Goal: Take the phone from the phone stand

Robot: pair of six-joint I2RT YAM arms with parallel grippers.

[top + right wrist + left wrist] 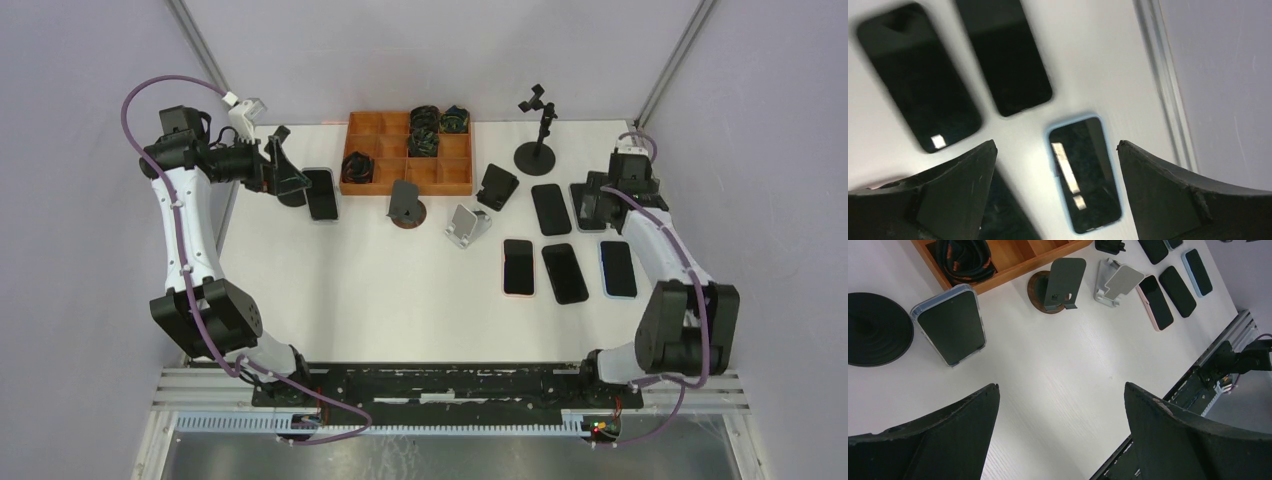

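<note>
A phone in a clear case [320, 193] rests tilted on a stand on the white table beside a black round stand base [292, 197]. Both also show in the left wrist view, the phone [951, 325] and the base [875, 330]. My left gripper [284, 168] is open and empty, raised above the table just left of that phone; nothing is between its fingers [1060, 385]. My right gripper [597, 205] is open and empty over the phones at the right. In its wrist view [1057, 142] a blue-cased phone [1085, 172] lies flat below the gap. No phone shows on any other stand.
A wooden tray [408, 152] with cables sits at the back. A dark stand on a brown base [406, 203], a white stand [467, 224], a black stand [497, 186] and a tall clamp stand [540, 130] are there. Several phones [564, 272] lie flat at the right.
</note>
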